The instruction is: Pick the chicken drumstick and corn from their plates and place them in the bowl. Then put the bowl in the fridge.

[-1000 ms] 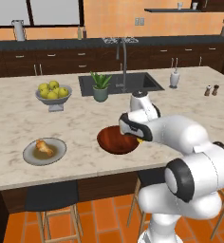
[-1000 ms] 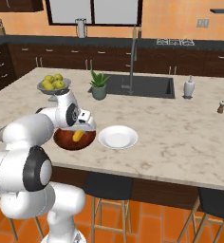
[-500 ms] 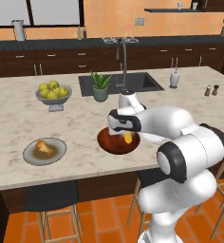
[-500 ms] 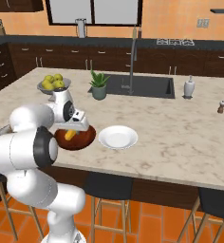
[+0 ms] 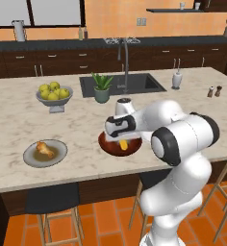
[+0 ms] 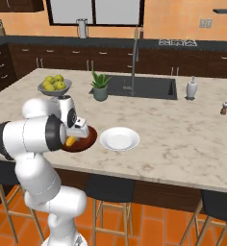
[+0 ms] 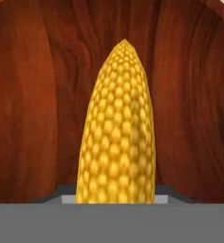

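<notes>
Two-finger gripper (image 5: 123,142) closed on short bright yellow corn cob (image 7: 117,128), held over dark reddish-brown wooden bowl (image 5: 110,144), golden-brown drumstick (image 5: 44,149) on grey plate (image 5: 31,158)

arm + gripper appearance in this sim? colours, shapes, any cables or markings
Arm: glossy white, rounded bulbous links, with dark grey to black bands and round caps at the joints. The hand at the gripper is a white block with a dark grey face; a short white cylinder with a dark top sits above it. Same white and dark scheme in the right base view. No cables or markings visible.
</notes>
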